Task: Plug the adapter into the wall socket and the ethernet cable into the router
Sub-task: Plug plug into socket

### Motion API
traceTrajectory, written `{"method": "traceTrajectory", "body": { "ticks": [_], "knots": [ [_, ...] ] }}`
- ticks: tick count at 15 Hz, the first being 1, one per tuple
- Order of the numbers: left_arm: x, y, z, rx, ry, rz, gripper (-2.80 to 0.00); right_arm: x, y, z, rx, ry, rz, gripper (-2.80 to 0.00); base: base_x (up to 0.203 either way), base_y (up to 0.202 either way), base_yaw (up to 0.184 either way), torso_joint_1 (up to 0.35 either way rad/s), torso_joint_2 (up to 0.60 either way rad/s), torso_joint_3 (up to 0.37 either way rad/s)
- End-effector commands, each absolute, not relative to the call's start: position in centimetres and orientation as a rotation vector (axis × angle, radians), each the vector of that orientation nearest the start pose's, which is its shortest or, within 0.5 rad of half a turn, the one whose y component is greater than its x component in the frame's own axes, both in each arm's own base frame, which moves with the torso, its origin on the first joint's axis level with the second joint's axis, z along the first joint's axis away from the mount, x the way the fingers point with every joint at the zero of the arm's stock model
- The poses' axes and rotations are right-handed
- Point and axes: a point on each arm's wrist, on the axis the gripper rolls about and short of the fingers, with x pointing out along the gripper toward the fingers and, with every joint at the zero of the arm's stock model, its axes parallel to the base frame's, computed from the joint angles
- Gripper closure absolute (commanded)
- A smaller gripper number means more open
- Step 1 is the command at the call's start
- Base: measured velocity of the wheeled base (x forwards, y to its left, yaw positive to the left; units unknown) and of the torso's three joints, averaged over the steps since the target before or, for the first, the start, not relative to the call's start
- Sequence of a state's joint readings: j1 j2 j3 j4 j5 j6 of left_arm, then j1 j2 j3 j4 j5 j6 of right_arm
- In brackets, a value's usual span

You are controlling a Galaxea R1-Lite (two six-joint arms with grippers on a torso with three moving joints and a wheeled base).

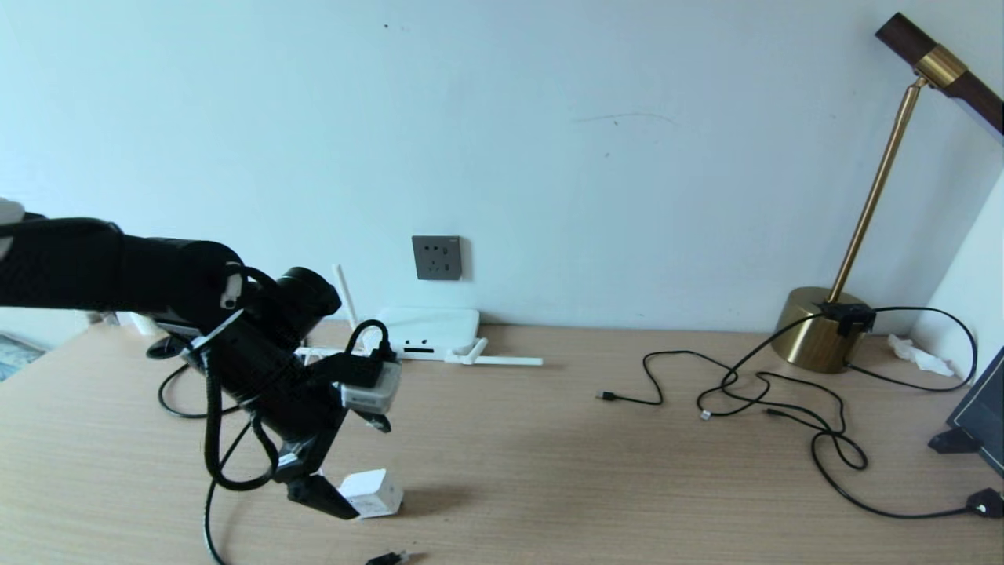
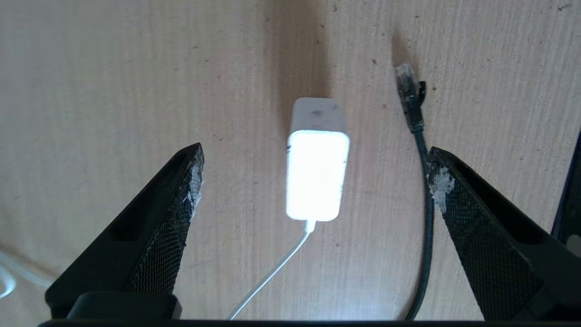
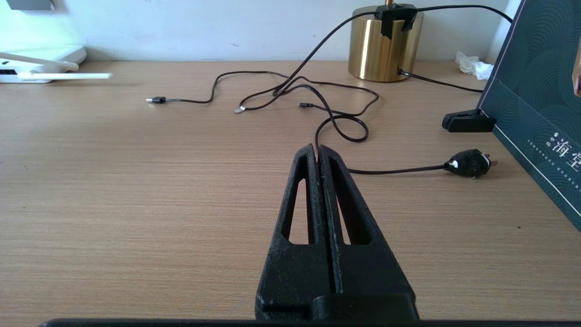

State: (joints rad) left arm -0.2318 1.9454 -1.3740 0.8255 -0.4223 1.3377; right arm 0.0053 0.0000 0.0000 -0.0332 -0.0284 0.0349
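Note:
The white cube adapter lies on the wooden desk with its thin white cord trailing toward my wrist. My left gripper hovers just above it, open, one finger on each side and not touching. The ethernet cable's plug with its clear tip lies beside the adapter, by one finger. On the back wall is the dark-grey wall socket, with the white router below it. My right gripper is shut and empty, low over the desk, out of the head view.
A brass lamp stands at the back right with thin black cables sprawled across the desk and a black plug. A dark teal box stands at the right edge. A crumpled tissue lies by the wall.

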Motion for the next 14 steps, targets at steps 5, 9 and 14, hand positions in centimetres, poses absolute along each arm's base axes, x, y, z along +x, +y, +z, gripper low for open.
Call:
{"method": "traceTrajectory", "body": {
  "ticks": [5, 9, 14],
  "knots": [
    [30.4, -9.0, 12.6, 0.95, 0.897, -1.412, -2.8, -2.2, -0.1, 7.6, 0.036, -0.025, -0.023, 0.0, 0.0, 0.0, 0.0, 0.0, 0.0, 0.0],
    [30.5, -9.0, 11.5, 0.952, 0.918, -1.42, -2.8, -2.2, -0.1, 7.6, 0.036, -0.025, -0.022, 0.0, 0.0, 0.0, 0.0, 0.0, 0.0, 0.0],
    [30.9, -9.3, 10.7, 1.018, 0.903, -1.438, -2.8, -2.2, -0.1, 7.6, 0.036, -0.025, -0.022, 0.0, 0.0, 0.0, 0.0, 0.0, 0.0, 0.0]
  ]
}}
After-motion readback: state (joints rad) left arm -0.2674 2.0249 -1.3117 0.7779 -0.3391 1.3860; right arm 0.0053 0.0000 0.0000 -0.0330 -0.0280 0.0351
